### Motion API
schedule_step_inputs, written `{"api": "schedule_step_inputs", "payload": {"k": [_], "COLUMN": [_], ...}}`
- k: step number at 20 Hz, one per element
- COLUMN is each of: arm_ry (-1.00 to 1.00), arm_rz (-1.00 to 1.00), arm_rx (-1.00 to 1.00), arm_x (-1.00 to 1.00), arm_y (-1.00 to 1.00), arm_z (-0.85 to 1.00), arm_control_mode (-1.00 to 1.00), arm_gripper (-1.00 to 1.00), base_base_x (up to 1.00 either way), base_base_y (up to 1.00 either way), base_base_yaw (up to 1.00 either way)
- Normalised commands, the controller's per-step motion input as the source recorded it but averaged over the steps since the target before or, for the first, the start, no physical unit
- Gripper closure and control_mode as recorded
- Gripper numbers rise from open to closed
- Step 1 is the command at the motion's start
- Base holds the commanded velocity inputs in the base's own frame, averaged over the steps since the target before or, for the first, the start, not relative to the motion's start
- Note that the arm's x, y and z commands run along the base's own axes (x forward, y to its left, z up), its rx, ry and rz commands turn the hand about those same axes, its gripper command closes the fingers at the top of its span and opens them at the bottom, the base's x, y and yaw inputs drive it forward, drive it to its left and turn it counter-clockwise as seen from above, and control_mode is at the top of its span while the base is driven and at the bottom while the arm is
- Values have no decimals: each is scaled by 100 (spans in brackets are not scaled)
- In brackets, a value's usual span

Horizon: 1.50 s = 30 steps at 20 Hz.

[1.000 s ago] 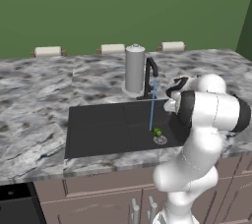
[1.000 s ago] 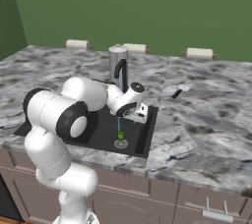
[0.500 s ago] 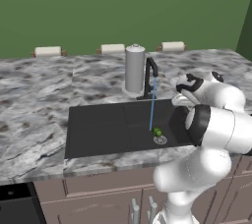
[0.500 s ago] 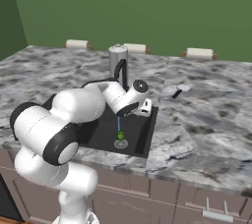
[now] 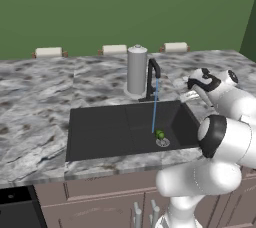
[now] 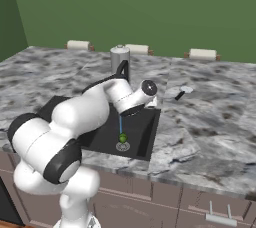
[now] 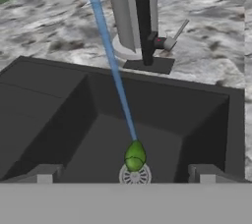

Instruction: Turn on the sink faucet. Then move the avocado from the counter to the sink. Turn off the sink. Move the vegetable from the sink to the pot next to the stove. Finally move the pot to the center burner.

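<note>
Water runs in a thin blue stream from the faucet (image 7: 145, 19) onto the avocado (image 7: 135, 155), which sits on the drain (image 7: 135, 175) at the bottom of the sink (image 7: 59, 120), so the step in hand looks like shutting the tap off. The gripper (image 5: 194, 88) hangs above the sink's right rim with its jaws spread wide and nothing between them, its fingertips (image 7: 43, 174) poking up at the lower edge of the hand view. The lever (image 7: 173, 37) is a thin rod angled off the faucet's base, close beside the grey canister (image 5: 136, 70), and that crowding is the main risk: a reach that comes in off line could knock the canister or press on the faucet stem rather than the lever, leaving the water running. A push in the wrong direction could just as well open the flow further. Going for the avocado before the tap is off would break the task's order, and the round, wet fruit may roll off the drain if nudged
</note>
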Motion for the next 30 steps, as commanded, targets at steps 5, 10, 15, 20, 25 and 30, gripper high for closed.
{"api": "schedule_step_inputs", "payload": {"k": [5,10,15,20,25,30], "arm_ry": [-16,-4,-2,-8,-11,-13], "arm_rz": [27,19,12,20,31,22], "arm_rx": [0,3,5,2,4,3], "arm_x": [0,5,27,34,36,36], "arm_y": [-21,-8,-17,-12,0,0], "arm_z": [16,5,0,0,-9,-4], "arm_control_mode": [-100,-100,-100,-100,-100,-100], "arm_gripper": [-100,-100,-100,-100,-100,-100], "base_base_x": [0,0,0,0,0,0], "base_base_y": [0,0,0,0,0,0], "base_base_yaw": [0,0,0,0,0,0]}}
